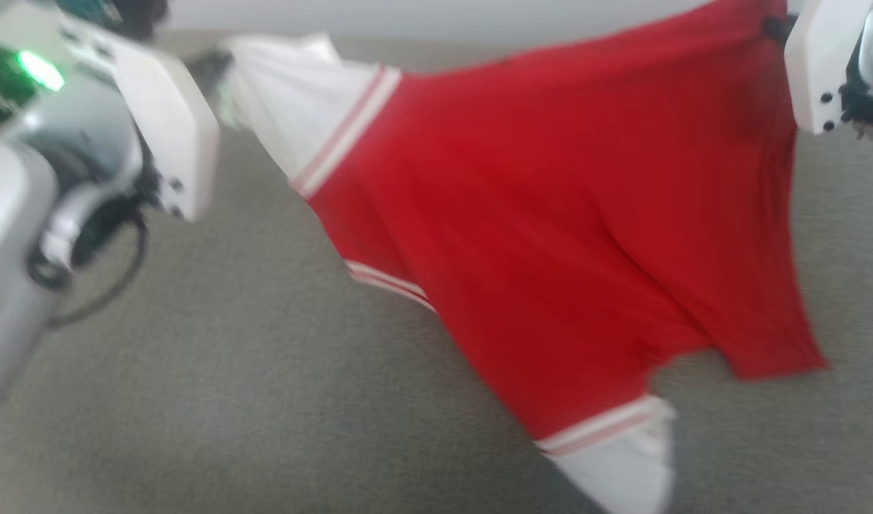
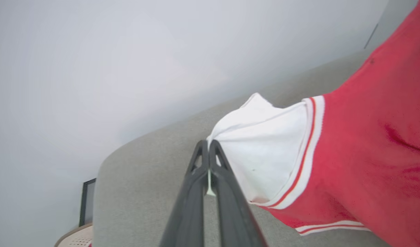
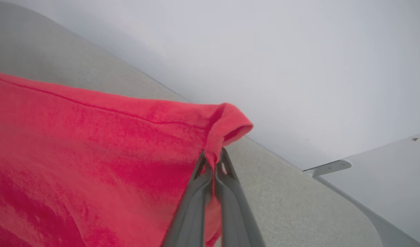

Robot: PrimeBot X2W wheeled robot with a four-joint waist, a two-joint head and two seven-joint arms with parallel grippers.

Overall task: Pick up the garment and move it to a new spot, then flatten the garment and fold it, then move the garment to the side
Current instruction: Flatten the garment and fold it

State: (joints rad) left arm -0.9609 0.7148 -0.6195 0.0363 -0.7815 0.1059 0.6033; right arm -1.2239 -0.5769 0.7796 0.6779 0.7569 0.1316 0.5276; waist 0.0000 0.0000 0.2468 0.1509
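Note:
The garment [image 1: 550, 214], a bright red shirt with white striped sleeves, hangs stretched in the air between my two arms above the grey surface. My left gripper [image 2: 208, 145] is shut on the edge of one white sleeve [image 2: 264, 151]. In the head view that sleeve [image 1: 293, 107] is at the upper left, beside my left wrist. My right gripper [image 3: 214, 161] is shut on a red hem corner of the garment [image 3: 93, 154]. That corner sits at the upper right in the head view, next to my right wrist [image 1: 821, 64]. A second white sleeve [image 1: 622, 457] dangles low.
A grey cloth-covered surface [image 1: 229, 371] spreads under the garment, with a pale wall behind it. A beige perforated basket rim [image 2: 76, 236] and a dark frame [image 2: 88, 202] show at the bottom left of the left wrist view. A pale panel [image 3: 385, 171] stands at the right.

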